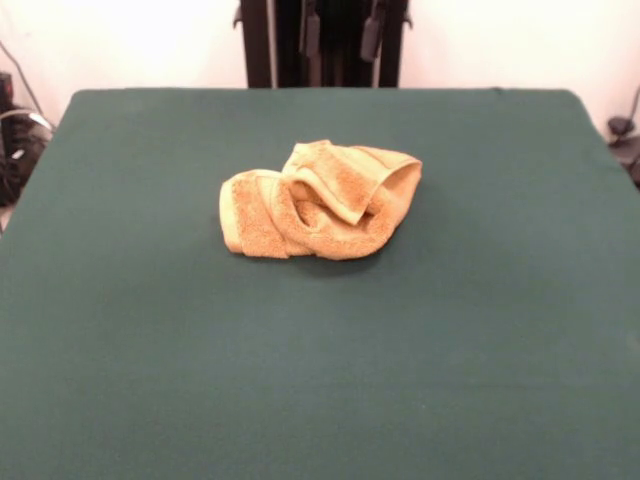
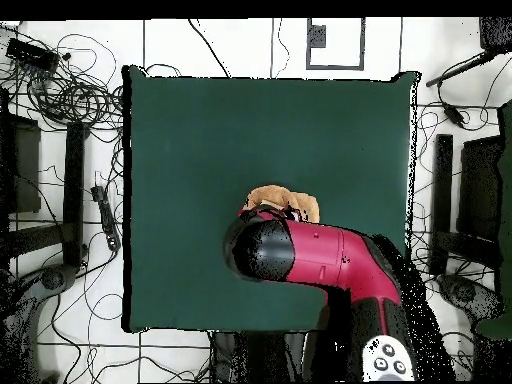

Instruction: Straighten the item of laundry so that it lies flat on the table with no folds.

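- no brand, label or readable writing can be made out.
- the towel [image 1: 320,202] is seen crumpled in a rolled heap near the middle of the green table [image 1: 150,330], slightly toward the far side.
- overhead, most of the towel [image 2: 283,200] is hidden under the red arm [image 2: 320,255].
- the fingers are open and hold nothing.

We see soft, even light; the wall [image 1: 130,40] behind the bench [image 1: 320,380] glares white, and the towel [image 1: 320,200] casts a faint near-side shadow
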